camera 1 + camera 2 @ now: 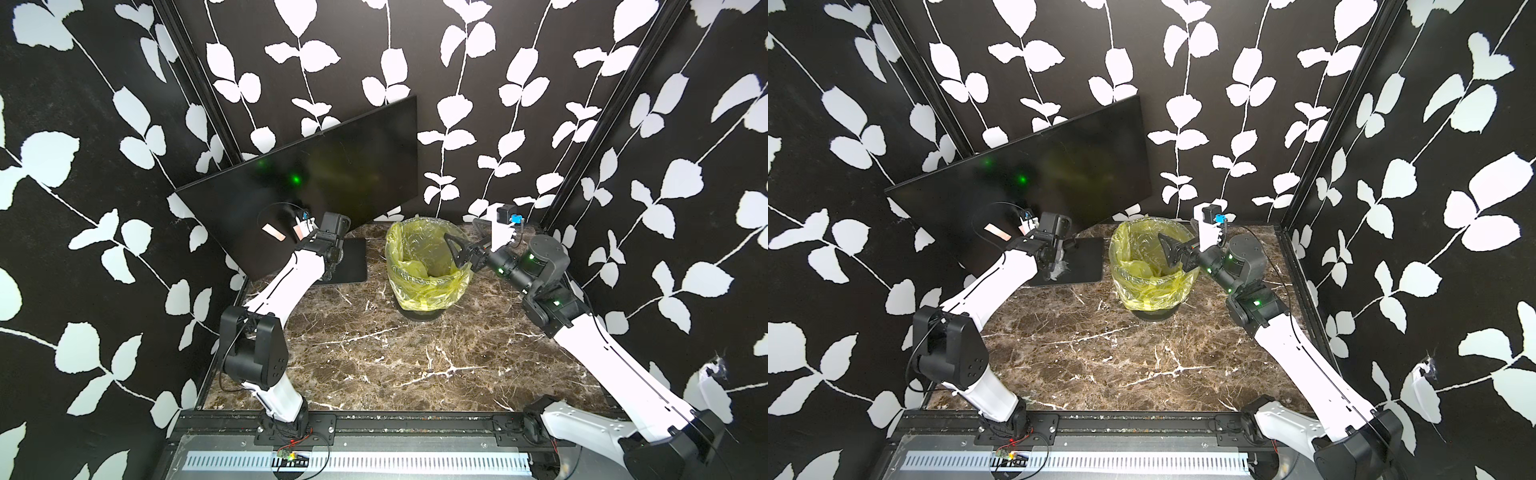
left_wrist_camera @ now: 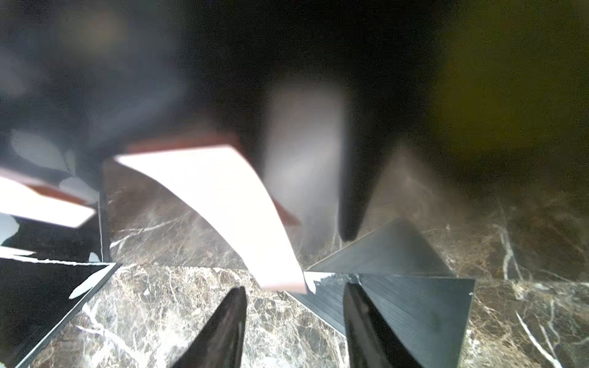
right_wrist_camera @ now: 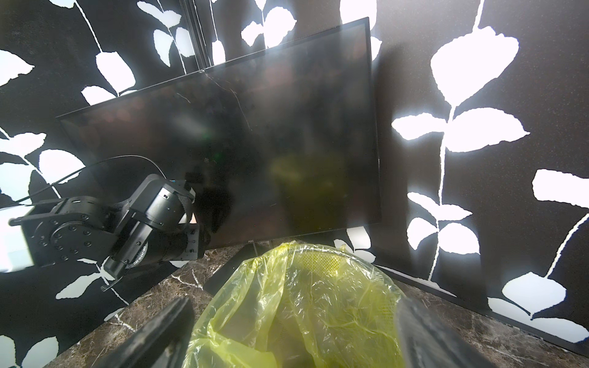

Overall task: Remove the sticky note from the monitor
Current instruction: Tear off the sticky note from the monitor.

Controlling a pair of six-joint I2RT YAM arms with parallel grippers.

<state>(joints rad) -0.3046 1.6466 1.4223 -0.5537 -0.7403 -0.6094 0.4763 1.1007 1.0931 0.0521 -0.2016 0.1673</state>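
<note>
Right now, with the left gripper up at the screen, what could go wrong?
1. Only the curled free end of the sticky note reaches the gap of the open left gripper, so a pinch may slip off it.
2. The fingertips sit close to the glossy monitor; pressing in could scratch or shove it.
3. A second note is stuck beside the first and might be brushed or missed.

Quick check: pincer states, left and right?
Left pincer: open, sticky note curled end by its tips, not gripped.
Right pincer: open, empty, over the lined bin.
</note>
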